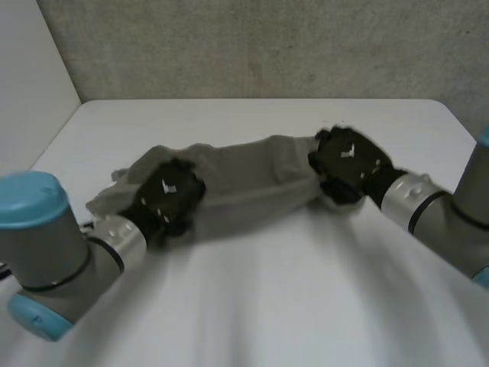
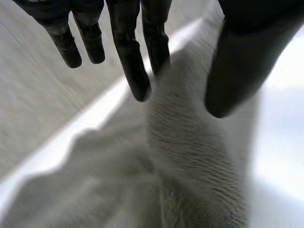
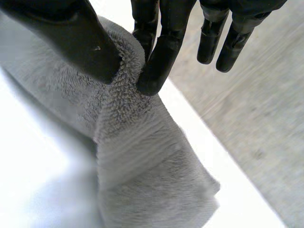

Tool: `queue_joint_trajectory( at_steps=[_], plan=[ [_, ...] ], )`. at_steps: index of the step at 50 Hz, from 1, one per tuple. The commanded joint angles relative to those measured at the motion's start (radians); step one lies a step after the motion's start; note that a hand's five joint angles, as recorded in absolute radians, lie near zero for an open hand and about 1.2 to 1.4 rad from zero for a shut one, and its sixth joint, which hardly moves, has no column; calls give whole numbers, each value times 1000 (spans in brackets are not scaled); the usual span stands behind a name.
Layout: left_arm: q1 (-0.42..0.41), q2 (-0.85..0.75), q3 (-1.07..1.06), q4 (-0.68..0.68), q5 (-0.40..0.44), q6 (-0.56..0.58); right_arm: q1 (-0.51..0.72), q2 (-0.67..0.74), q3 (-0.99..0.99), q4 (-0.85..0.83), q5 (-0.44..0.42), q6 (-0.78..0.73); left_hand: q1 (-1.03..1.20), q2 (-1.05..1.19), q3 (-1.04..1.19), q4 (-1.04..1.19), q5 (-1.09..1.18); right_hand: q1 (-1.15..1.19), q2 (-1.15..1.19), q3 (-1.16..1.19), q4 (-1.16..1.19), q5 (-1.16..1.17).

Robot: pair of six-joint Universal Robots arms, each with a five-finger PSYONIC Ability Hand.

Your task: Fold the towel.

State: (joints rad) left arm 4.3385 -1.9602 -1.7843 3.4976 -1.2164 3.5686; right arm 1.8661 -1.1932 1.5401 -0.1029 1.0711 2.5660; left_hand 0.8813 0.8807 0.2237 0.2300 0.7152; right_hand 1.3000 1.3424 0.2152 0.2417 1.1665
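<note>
While the grey terry towel [image 1: 244, 180] stretches over the white table [image 1: 252, 306], the nearer left hand [image 1: 170, 195] nips its ridge between straight fingers [image 2: 133, 71] and thumb; farther off, the right hand [image 1: 348, 162] pinches the opposite end, fingers [image 3: 159, 66] against thumb.

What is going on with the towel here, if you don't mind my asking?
The robot is folding a grey towel at the white table. Its right hand pinches one end between thumb and fingers, and its left hand grips near the other end, so the towel stretches bunched between them.
</note>
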Motion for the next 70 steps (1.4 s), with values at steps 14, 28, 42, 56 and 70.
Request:
queue_joint_trajectory(
  at_steps=[14,28,42,56,70],
  plan=[
    [1,-16,22,-57,-144,12,-10,-2,22,-3,46,129,-392,-391,-49,-55,-400,96,54,-41,-67,55],
    [3,-16,19,-57,-147,12,-102,-29,-11,0,35,243,-389,-388,-49,-55,-397,96,54,-41,-67,55],
    [-26,-16,40,-68,-141,10,-133,-36,41,49,-10,227,-398,-397,-49,-55,-406,96,54,-41,-67,55],
    [-117,-40,144,-100,-57,26,-137,-52,57,46,-53,223,-518,-517,-49,-55,-527,96,54,-41,-67,55],
    [-102,-177,305,-405,46,121,-160,-57,60,43,-54,223,-480,-479,-49,-55,-488,96,54,-41,-67,55]
  ],
)
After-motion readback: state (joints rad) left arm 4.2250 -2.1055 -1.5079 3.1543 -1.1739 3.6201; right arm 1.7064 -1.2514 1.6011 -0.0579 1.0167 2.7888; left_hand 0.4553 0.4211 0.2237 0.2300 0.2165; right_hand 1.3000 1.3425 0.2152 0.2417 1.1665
